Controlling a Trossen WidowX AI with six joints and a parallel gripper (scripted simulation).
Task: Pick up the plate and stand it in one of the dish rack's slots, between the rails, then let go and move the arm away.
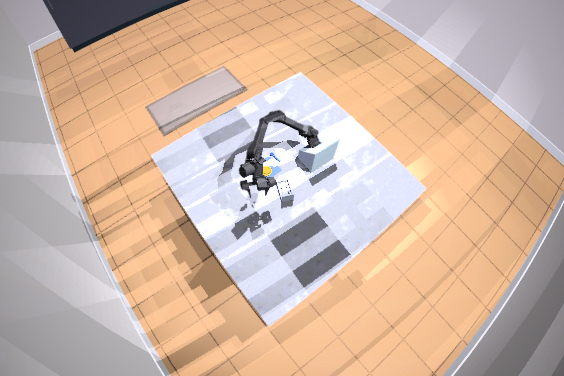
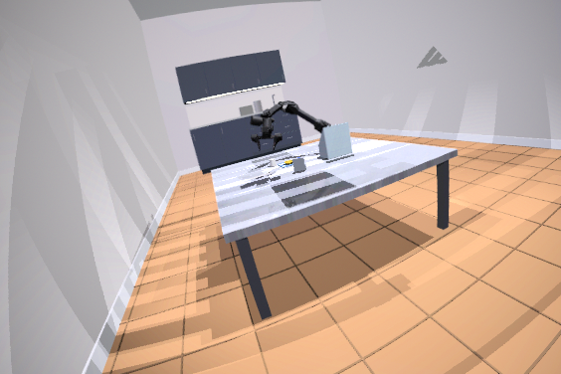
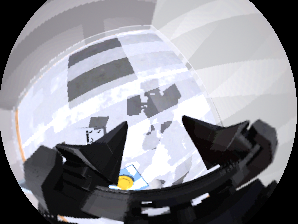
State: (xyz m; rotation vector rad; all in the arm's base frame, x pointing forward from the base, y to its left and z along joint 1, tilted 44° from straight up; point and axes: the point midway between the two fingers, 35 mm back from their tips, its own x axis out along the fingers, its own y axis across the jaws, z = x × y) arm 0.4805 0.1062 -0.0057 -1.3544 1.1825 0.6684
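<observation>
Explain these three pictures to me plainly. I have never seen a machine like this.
The black jointed thing is a robot arm bolted to a white table. Its gripper, two fingers standing open, hangs above the table and holds nothing. One picture looks down from the ceiling, one across the room, and the round one comes from a camera on the wrist, showing both dark fingers. On the table are a small wire dish rack, a yellow and blue item that may be the plate, too small to tell, and a pale box by the arm's base.
</observation>
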